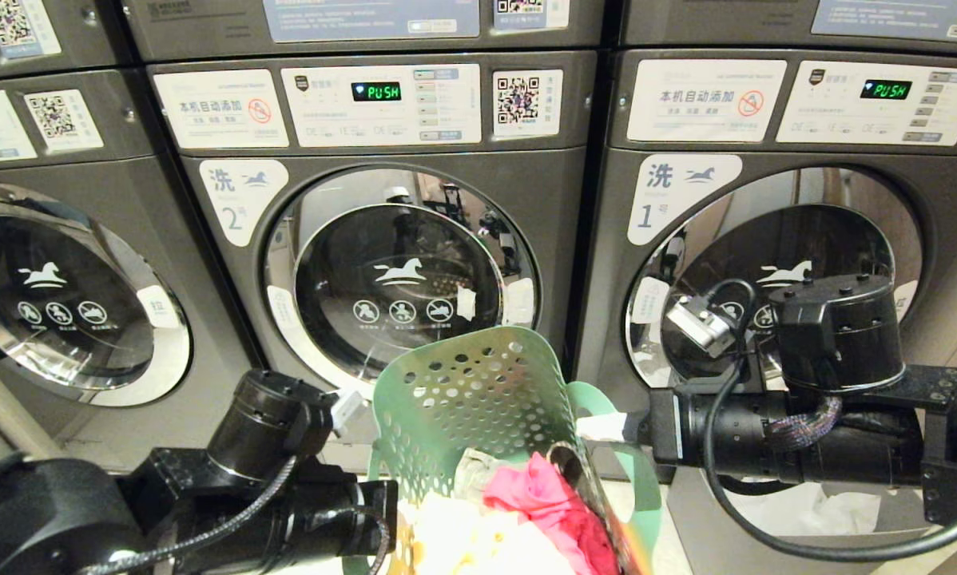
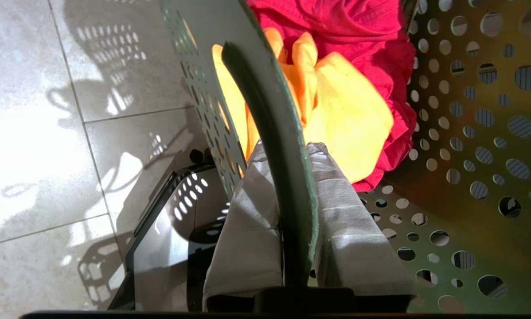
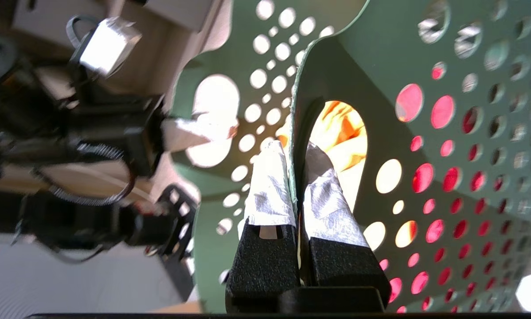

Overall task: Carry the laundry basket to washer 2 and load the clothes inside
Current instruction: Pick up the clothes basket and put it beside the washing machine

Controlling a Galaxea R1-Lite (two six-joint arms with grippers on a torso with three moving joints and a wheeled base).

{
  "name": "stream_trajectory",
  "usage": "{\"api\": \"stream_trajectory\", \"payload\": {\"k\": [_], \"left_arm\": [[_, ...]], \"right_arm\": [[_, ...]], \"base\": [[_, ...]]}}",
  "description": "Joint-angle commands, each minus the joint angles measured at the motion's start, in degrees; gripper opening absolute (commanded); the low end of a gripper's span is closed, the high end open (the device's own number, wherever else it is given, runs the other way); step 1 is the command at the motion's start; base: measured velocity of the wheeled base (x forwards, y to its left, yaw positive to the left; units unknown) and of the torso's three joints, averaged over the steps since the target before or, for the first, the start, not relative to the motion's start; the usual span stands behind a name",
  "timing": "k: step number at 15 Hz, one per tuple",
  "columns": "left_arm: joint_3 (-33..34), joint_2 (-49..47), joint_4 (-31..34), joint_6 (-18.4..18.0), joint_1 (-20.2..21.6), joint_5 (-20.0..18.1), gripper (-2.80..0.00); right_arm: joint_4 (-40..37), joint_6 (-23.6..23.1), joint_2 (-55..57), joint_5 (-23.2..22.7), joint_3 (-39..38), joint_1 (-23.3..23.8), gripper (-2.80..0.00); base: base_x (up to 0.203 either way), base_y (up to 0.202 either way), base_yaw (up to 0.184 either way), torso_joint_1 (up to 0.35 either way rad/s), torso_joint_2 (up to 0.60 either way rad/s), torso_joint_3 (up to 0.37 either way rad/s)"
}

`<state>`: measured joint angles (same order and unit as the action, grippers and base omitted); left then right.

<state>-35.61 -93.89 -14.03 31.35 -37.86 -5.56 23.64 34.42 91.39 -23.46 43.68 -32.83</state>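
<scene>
1. Two claws share one load. The left claw [image 2: 292, 186] is closed on the left wall of the laundry basket [image 1: 466, 399], one taped finger inside the wall and one outside. The right claw [image 3: 292, 177] is pinched nearly shut on the basket's opposite wall, right beside a handle cut-out. A grip on each side would keep the soft, perforated basket level and stop it swinging.

2. One laundry basket, green plastic, punched with round holes. It hangs between the two arms at the bottom centre of the head view, its far wall leaning toward the machines and tilted up. The left wrist view shows floor tiles [image 2: 48, 133] below it, so it appears to be carried clear of the floor.

3. Several clothes inside the basket: a red garment [image 1: 554, 499], a yellow garment [image 2: 349, 115] and a pale piece [image 1: 462, 535]. They lie heaped against the near side, well below the rim, so they look unlikely to spill.

4. One washer 2 [image 1: 399, 279], marked with a "2" label at its upper left. It stands directly ahead of the basket, its round door shut and its display reading PUSH.

5. One washer 1 [image 1: 774, 263], just right of washer 2, door also shut. The right arm crosses in front of it.

6. Status, as a judgement: the carry looks almost finished; setting the basket down and opening the door of washer 2 remain, then loading.
</scene>
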Motion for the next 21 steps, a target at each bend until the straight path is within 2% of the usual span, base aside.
{"api": "stream_trajectory", "payload": {"k": [1,3,6,9,12,15,18,21], "left_arm": [[-3.5,-6.4,-0.9,-0.8,0.3,0.3,-2.8],[-8.7,-12.7,-2.0,-1.7,0.4,1.7,-2.8],[-18.4,-22.4,-2.7,-2.7,0.5,2.7,-2.8],[-29.6,-30.4,-2.4,-3.4,0.4,2.9,-2.8],[-39.9,-38.4,-1.2,-3.5,-0.5,3.0,-2.8],[-50.2,-44.0,3.2,-3.5,-2.1,3.0,-2.8],[-59.8,-48.6,7.9,-3.7,-3.9,3.0,-2.8],[-66.9,-52.4,12.3,-3.8,-5.6,3.0,-2.8]], "right_arm": [[0.0,0.0,2.9,5.0,0.7,0.7,-2.8],[0.1,-0.3,6.2,8.1,1.1,2.9,-2.8],[0.2,-2.0,10.5,8.4,2.3,7.0,-2.8],[0.3,-5.9,16.2,8.3,4.9,11.2,-2.8],[0.3,-7.6,21.7,7.9,9.8,15.8,-2.8],[0.3,-8.8,25.7,7.4,12.5,19.2,-2.8],[0.2,-13.8,28.6,6.0,13.0,22.9,-2.8],[0.3,-14.1,30.3,5.2,13.1,24.7,-2.8]], "base": [[0.0,0.0,0.0,0.0,0.0,0.0],[0.0,0.0,0.0,0.0,0.0,0.0],[0.0,0.0,0.0,0.0,0.0,0.0],[0.0,0.0,0.0,0.0,0.0,0.0],[0.0,0.0,0.0,0.0,0.0,0.0],[0.0,0.0,0.0,0.0,0.0,0.0],[0.0,0.0,0.0,0.0,0.0,0.0],[0.0,0.0,0.0,0.0,0.0,0.0]]}}
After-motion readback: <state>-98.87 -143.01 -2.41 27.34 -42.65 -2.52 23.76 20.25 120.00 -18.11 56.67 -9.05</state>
